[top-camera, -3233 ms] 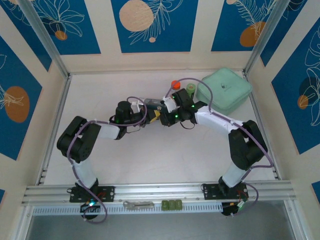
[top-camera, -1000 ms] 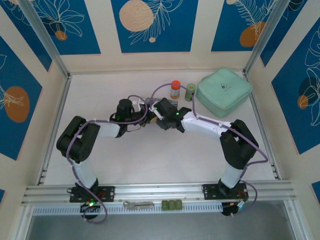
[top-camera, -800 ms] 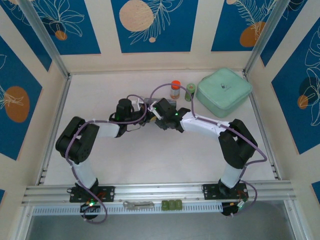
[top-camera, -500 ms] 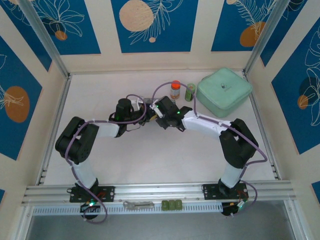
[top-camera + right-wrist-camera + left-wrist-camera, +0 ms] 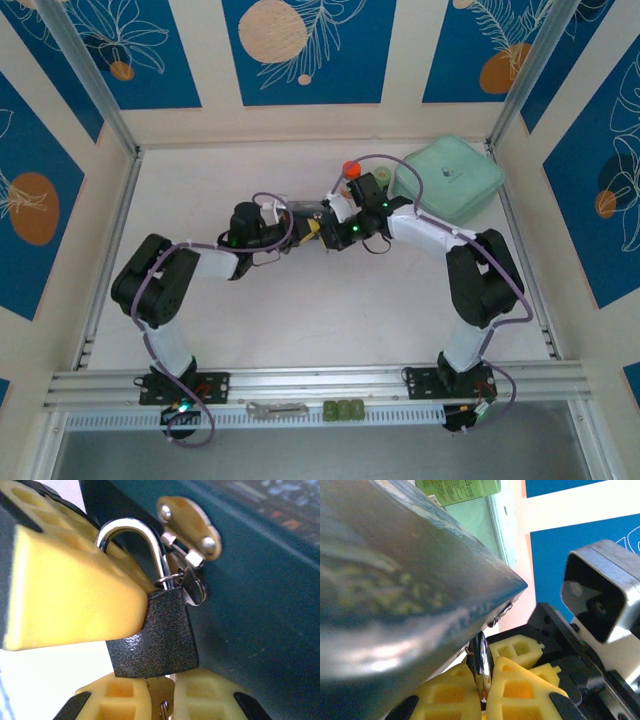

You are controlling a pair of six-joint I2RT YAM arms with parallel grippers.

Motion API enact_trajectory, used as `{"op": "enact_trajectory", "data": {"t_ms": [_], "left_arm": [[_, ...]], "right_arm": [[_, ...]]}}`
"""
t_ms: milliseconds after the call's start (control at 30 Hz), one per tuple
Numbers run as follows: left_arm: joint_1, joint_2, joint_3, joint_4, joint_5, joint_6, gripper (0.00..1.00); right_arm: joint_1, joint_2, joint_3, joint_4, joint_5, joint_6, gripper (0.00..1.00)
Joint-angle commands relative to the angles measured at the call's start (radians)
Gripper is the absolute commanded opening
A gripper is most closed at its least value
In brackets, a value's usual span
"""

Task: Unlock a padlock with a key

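The small black padlock [image 5: 155,635] hangs by its silvery shackle [image 5: 132,535] from the metal hasp [image 5: 187,520] of the dark blue box [image 5: 260,595]. My left gripper [image 5: 482,692] is shut on the padlock [image 5: 481,662], which that view shows edge-on between yellow pads [image 5: 445,700]. One left finger [image 5: 70,590] presses the lock's side. My right gripper [image 5: 162,702] is shut on the key [image 5: 162,692], whose blade goes up into the lock's underside. From above, both grippers meet at the box [image 5: 305,212], left [image 5: 297,225] and right [image 5: 330,228].
A mint green case [image 5: 447,180] lies at the back right. An orange-capped bottle [image 5: 350,168] and a green bottle [image 5: 383,180] stand right behind my right wrist. A grey flat tool [image 5: 277,408] and green blocks [image 5: 343,410] rest on the front rail.
My right wrist and forearm have swung to the right, back in front of the bottles, with the gripper still at the box. The left arm has stayed put.
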Motion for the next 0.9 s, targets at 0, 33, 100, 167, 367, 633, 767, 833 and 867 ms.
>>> {"op": "enact_trajectory", "data": {"t_ms": [0, 33, 100, 167, 367, 633, 767, 833, 867], "left_arm": [[-0.009, 0.004, -0.025, 0.048, 0.048, 0.048, 0.0], [-0.009, -0.003, -0.027, 0.031, 0.046, 0.063, 0.0], [-0.007, -0.013, -0.034, 0.01, 0.046, 0.085, 0.0], [-0.007, -0.014, -0.043, 0.014, 0.049, 0.096, 0.0], [-0.002, 0.021, -0.075, 0.152, 0.072, 0.092, 0.0], [0.013, 0.135, -0.099, 0.408, 0.105, -0.012, 0.0], [0.012, 0.087, -0.096, 0.256, 0.08, 0.068, 0.0], [0.013, 0.046, -0.088, 0.103, 0.052, 0.141, 0.0], [0.012, 0.031, -0.084, 0.038, 0.037, 0.171, 0.0]], "right_arm": [[-0.041, 0.042, 0.005, 0.066, -0.291, 0.118, 0.0], [-0.049, 0.053, 0.008, 0.071, -0.323, 0.132, 0.0], [-0.064, 0.071, 0.014, 0.079, -0.375, 0.155, 0.0], [-0.08, 0.09, 0.02, 0.088, -0.432, 0.179, 0.0], [-0.118, 0.132, 0.031, 0.125, -0.597, 0.286, 0.0], [-0.139, 0.137, 0.005, 0.155, -0.595, 0.328, 0.0], [-0.13, 0.129, 0.03, 0.059, -0.487, 0.267, 0.0], [-0.127, 0.122, 0.032, 0.031, -0.424, 0.253, 0.13], [-0.125, 0.117, 0.029, 0.031, -0.408, 0.254, 0.2]]}}
